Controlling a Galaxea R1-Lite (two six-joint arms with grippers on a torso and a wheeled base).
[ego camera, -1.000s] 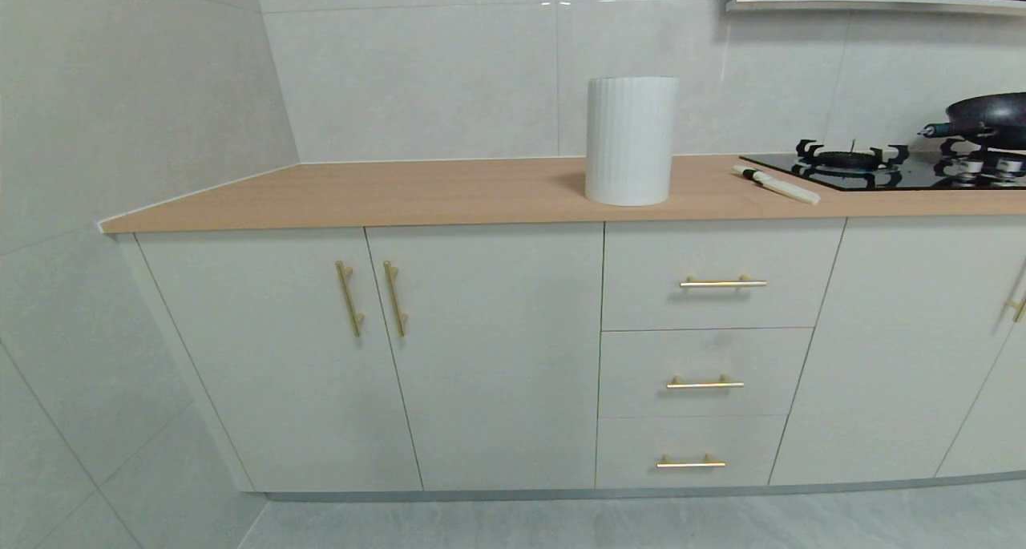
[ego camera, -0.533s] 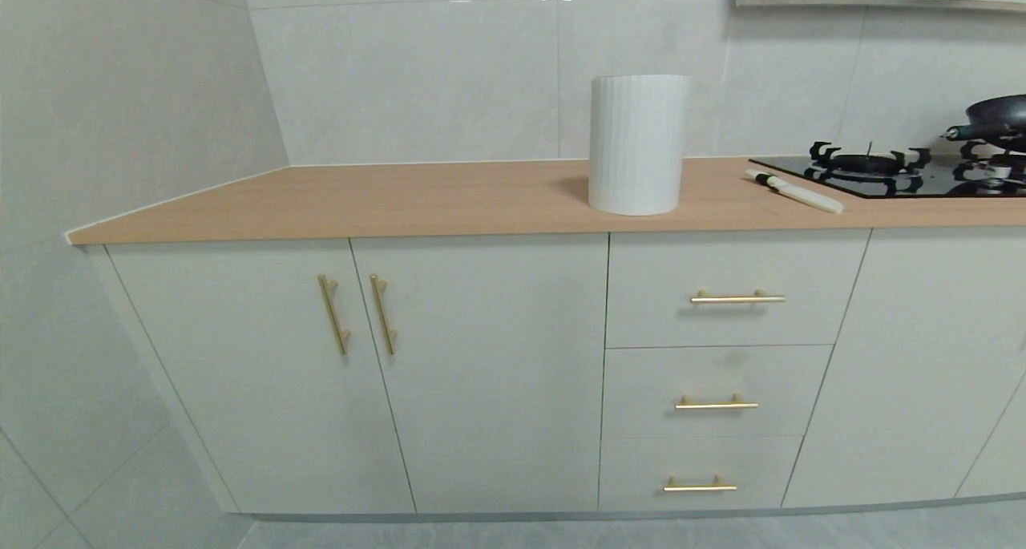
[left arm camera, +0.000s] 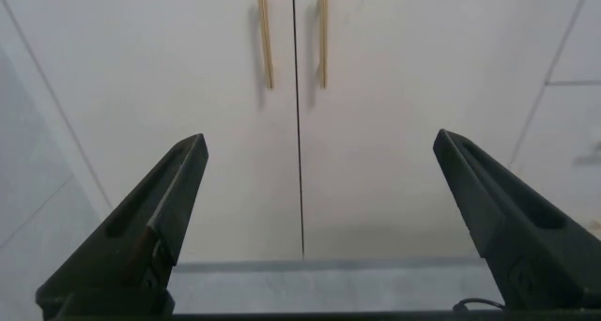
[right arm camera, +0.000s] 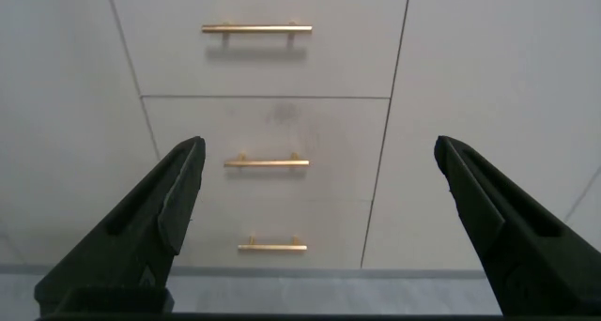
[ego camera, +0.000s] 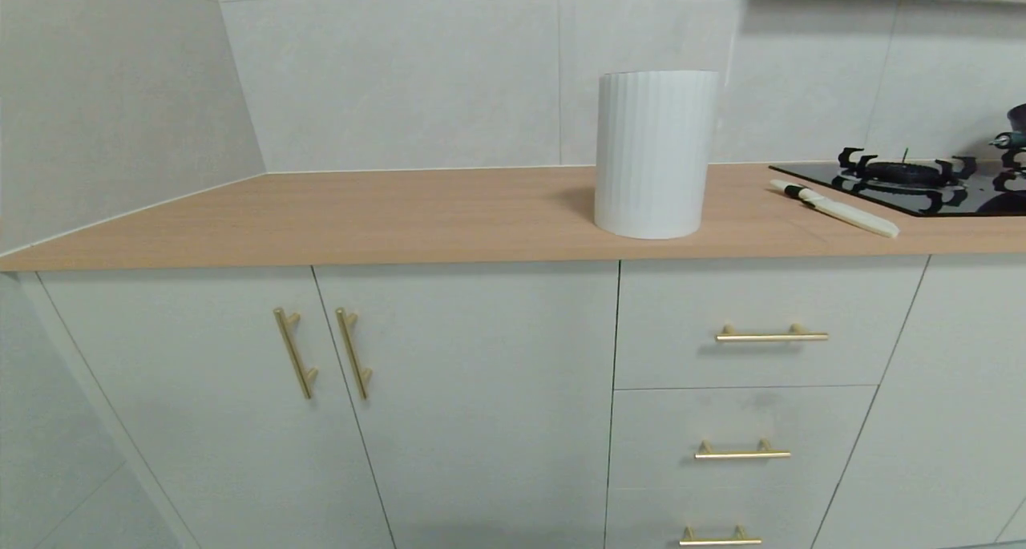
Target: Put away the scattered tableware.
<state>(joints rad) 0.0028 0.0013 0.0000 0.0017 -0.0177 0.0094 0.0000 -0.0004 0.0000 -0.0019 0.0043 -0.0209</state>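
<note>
Wood-grain kitchen countertop (ego camera: pixel 401 220) over white cabinet fronts
A cream-bladed knife with a black band (ego camera: pixel 834 208) lay flat between the tall white ribbed cylindrical holder (ego camera: pixel 653 155) and the black gas hob (ego camera: pixel 906 182); the left gripper (left arm camera: pixel 319 141) and the right gripper (right arm camera: pixel 319 145) were spread wide, holding nothing

The holder (ego camera: pixel 655 152) is plain white with fine vertical ribbing. The knife (ego camera: pixel 838 209) is cream, with a black band near one end. The tabletop (ego camera: pixel 401 220) is light brown with a faint wood grain. The cabinets (ego camera: pixel 481 389) are off-white, their handles (ego camera: pixel 771 337) brushed gold. The hob (ego camera: pixel 958 203) is glossy black, with black pan supports (ego camera: pixel 906 171). The wall tiles (ego camera: pixel 401 76) are pale grey-white and shiny. The left claw (left arm camera: pixel 319 141) and the right claw (right arm camera: pixel 319 145) are matte black.
</note>
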